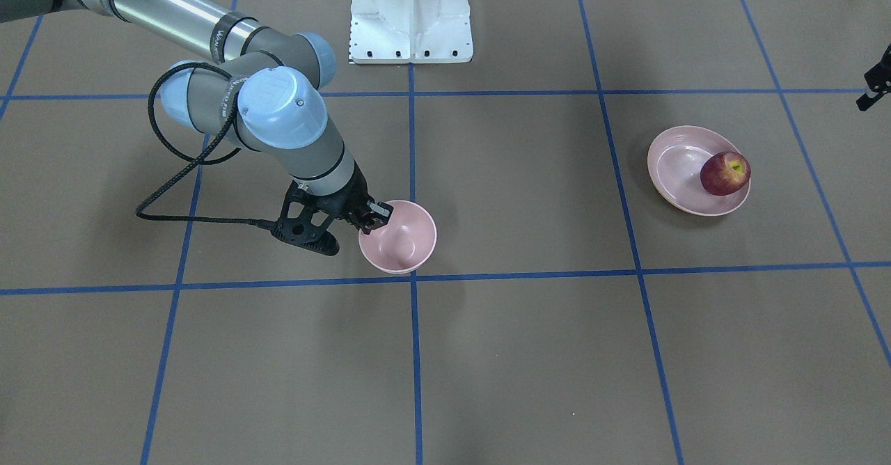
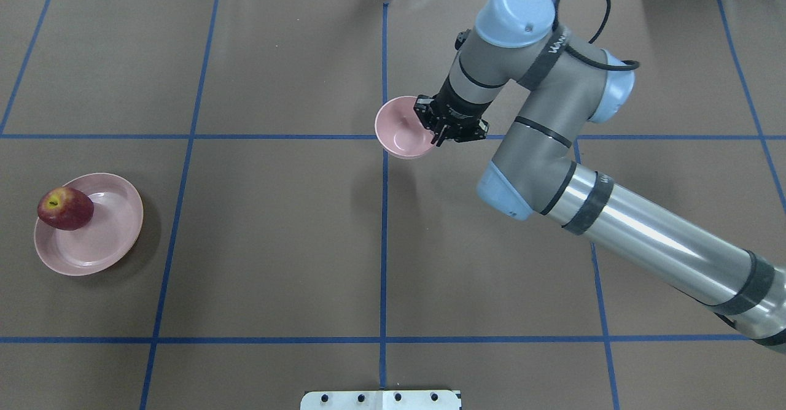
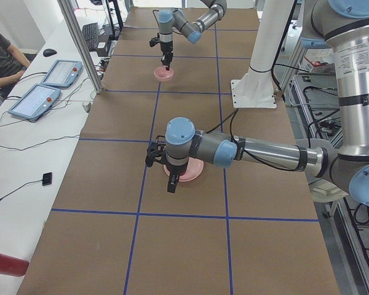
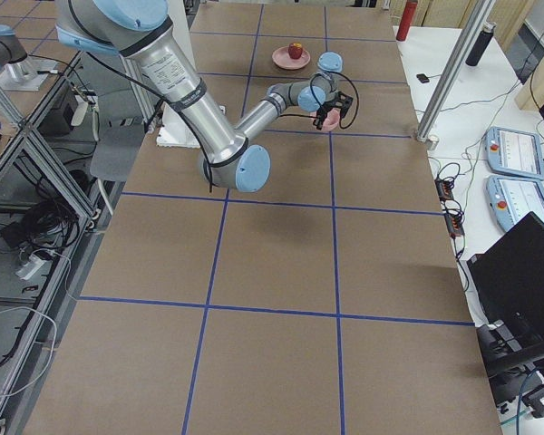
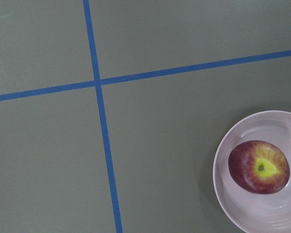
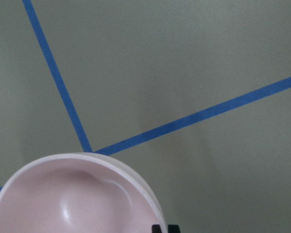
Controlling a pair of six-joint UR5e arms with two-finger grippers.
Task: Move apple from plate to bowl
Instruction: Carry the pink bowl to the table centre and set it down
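Locate the brown surface (image 2: 276, 244). It is divided into squares by blue tape lines (image 2: 384, 244). A white base plate (image 1: 411, 33) stands on it at the robot's side. In the exterior right view, a bench beside the surface carries two pendants (image 4: 512, 149) and a red bottle (image 4: 409, 18).

Find the plate (image 2: 107, 241) far out on the robot's left. The apple (image 2: 66, 208) sits in it, yellow stem patch up, against the rim on the side away from the bowl (image 2: 399, 131). Bowl and plate are well apart. Between them lies bare surface crossed by tape lines.

Note the right arm (image 2: 645, 232). It reaches in over the robot's right half to the middle of the surface, and a black cable (image 1: 209, 220) loops from its wrist.

Check the right end effector (image 1: 373, 218). It points down, and its fingers are closed to a narrow pinch on the bowl's rim, one inside and one outside. It holds nothing else. The bowl is upright and empty, and it appears to hang just clear of the surface, above a tape crossing.

The left end effector (image 1: 878, 81) shows above the plate in the exterior left view, and as a dark part at the edge of the front-facing view. It is wide open. Its wrist view looks down on the plate and apple.
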